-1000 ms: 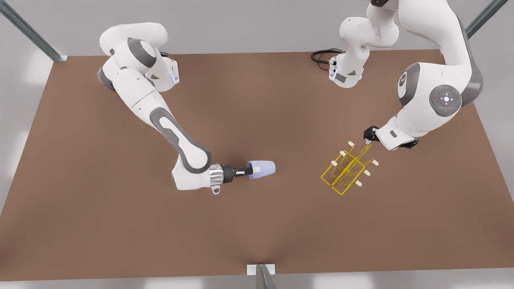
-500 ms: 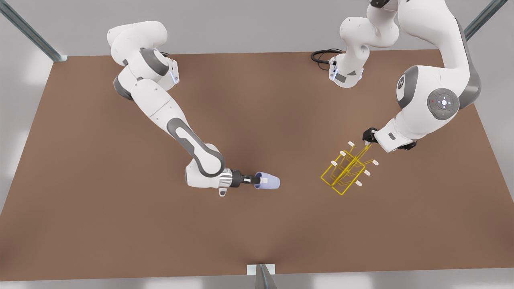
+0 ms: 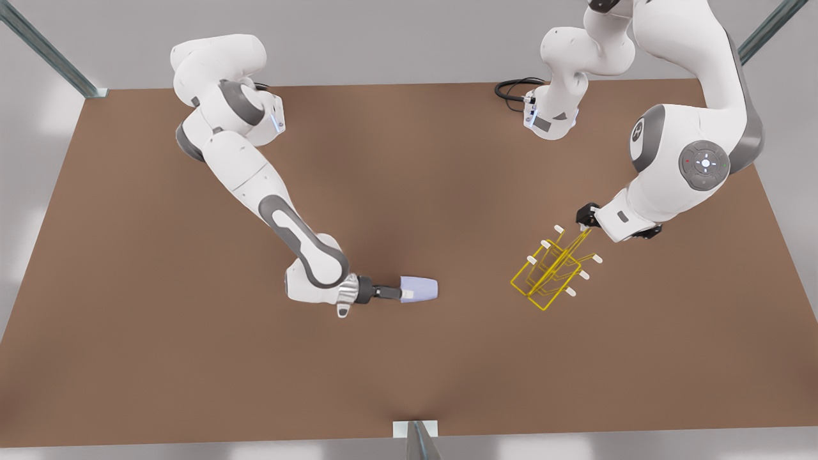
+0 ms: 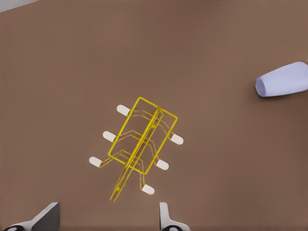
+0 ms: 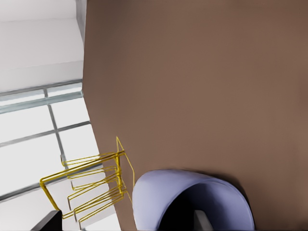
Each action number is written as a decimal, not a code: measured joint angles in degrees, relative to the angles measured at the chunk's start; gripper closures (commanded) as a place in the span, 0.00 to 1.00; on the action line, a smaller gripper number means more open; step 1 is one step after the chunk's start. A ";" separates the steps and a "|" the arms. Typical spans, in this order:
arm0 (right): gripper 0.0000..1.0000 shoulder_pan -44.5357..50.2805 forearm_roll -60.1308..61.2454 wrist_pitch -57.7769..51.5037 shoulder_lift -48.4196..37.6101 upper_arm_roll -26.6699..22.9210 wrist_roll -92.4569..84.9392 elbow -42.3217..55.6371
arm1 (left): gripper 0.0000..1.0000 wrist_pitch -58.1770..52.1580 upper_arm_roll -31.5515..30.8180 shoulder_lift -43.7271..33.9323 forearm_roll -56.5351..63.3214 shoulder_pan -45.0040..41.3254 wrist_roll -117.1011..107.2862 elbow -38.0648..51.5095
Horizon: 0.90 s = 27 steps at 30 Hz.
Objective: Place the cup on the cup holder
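The pale lavender cup (image 3: pixel 423 289) lies on its side on the table's middle, with my right gripper (image 3: pixel 404 294) open around its rim. One fingertip (image 5: pixel 201 219) reaches inside the cup (image 5: pixel 161 197). The yellow wire cup holder (image 3: pixel 551 275) with white-tipped prongs stands on the front view's right. My left gripper (image 3: pixel 585 222) hovers at the holder's tall top wire, open, with that wire's end between its spread fingers (image 4: pixel 166 217). From the left wrist view, the cup holder (image 4: pixel 155 120) is near and the cup (image 4: pixel 284 79) farther off.
A black cable (image 3: pixel 513 89) coils by an arm base at the table's back edge. Metal frame posts stand at the back corners, and a bracket (image 3: pixel 415 433) sits at the middle of the front edge. Bare brown table (image 3: pixel 192 358) lies all around.
My right gripper carried the cup a little toward the front edge and turned it, so its open mouth no longer faces the front view. The left arm shifted only slightly; the holder stayed put.
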 measured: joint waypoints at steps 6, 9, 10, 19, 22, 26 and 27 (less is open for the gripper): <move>0.00 -5.43 -0.34 -2.70 -3.30 0.32 -2.05 -6.94 | 0.00 0.06 -0.09 0.00 0.00 -0.02 -0.06 0.00; 0.00 -8.35 -3.54 -4.85 -8.50 0.43 -2.57 -9.13 | 0.00 0.12 -1.88 0.95 0.08 0.87 -0.06 0.19; 0.00 -10.64 -9.22 -6.52 -12.40 0.40 -2.06 -9.24 | 0.00 0.11 -4.18 2.44 0.10 0.59 -0.03 0.55; 0.00 -17.99 -74.20 -44.87 -45.18 -9.44 6.66 0.77 | 0.00 9.66 -7.20 31.08 -4.65 -22.14 7.75 20.27; 0.00 -17.22 -78.28 -51.10 -46.62 -9.86 10.86 1.76 | 0.00 17.60 -7.09 36.95 -4.98 -21.54 14.07 22.40; 0.00 -18.91 -80.35 -56.26 -46.64 -10.28 15.76 4.20 | 0.00 25.20 -7.22 41.32 -5.22 -21.30 22.38 25.13; 0.00 -19.16 -80.59 -57.10 -46.60 -10.28 16.83 4.35 | 0.00 26.72 -7.19 42.11 -5.22 -21.66 24.42 25.90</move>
